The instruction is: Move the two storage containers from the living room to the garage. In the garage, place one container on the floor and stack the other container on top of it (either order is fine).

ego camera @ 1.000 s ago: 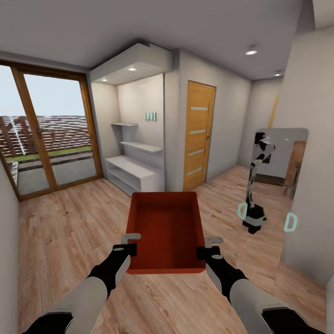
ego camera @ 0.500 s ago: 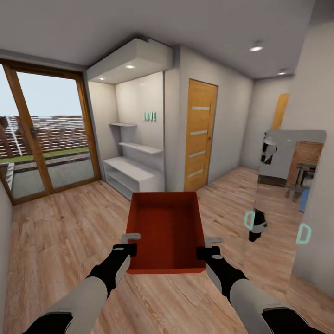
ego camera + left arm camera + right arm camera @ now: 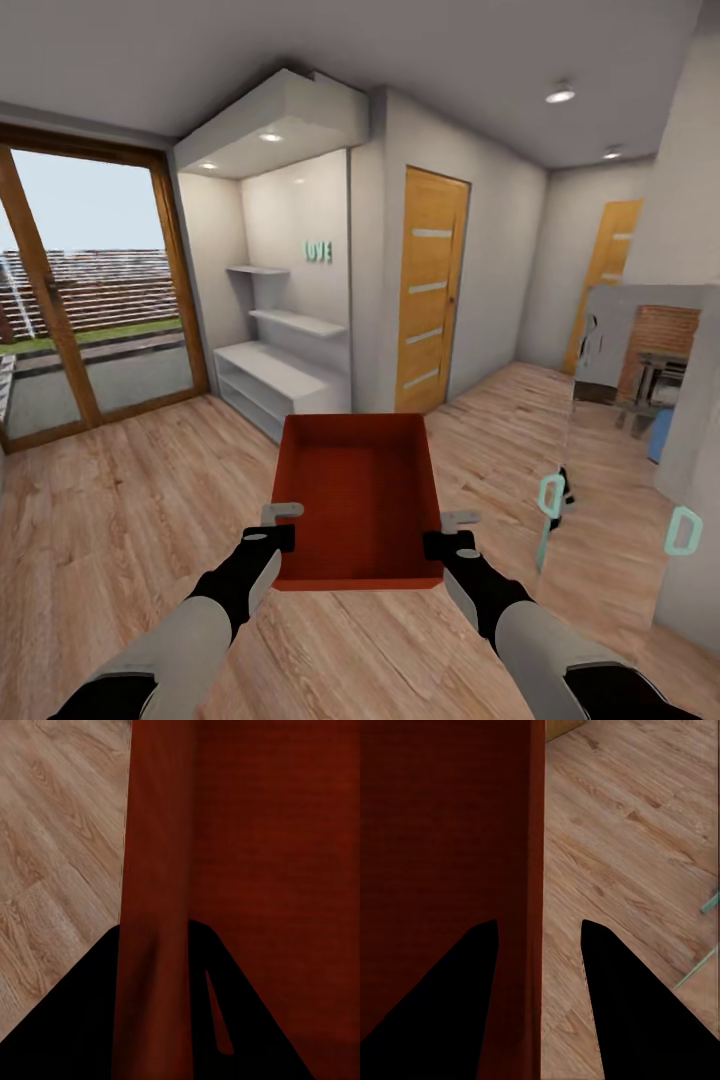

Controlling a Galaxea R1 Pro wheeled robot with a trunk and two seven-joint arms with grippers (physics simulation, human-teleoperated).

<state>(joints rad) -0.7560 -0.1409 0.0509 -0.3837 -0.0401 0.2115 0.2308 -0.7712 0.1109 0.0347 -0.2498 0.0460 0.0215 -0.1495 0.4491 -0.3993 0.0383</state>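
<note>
The robot carried one orange-red storage container (image 3: 360, 495) in front of its trunk, held level above the light wood-plank floor (image 3: 130, 500). The left gripper (image 3: 282, 525) was clamped on the container's left wall near its near corner, and the right gripper (image 3: 450, 532) stood open astride the right wall; each wrist view showed a wall running between dark fingers (image 3: 450, 1005). Farther off stood white shelves (image 3: 275, 375), a wooden door (image 3: 430, 290), and glass doors (image 3: 90, 300) at far left.
</note>
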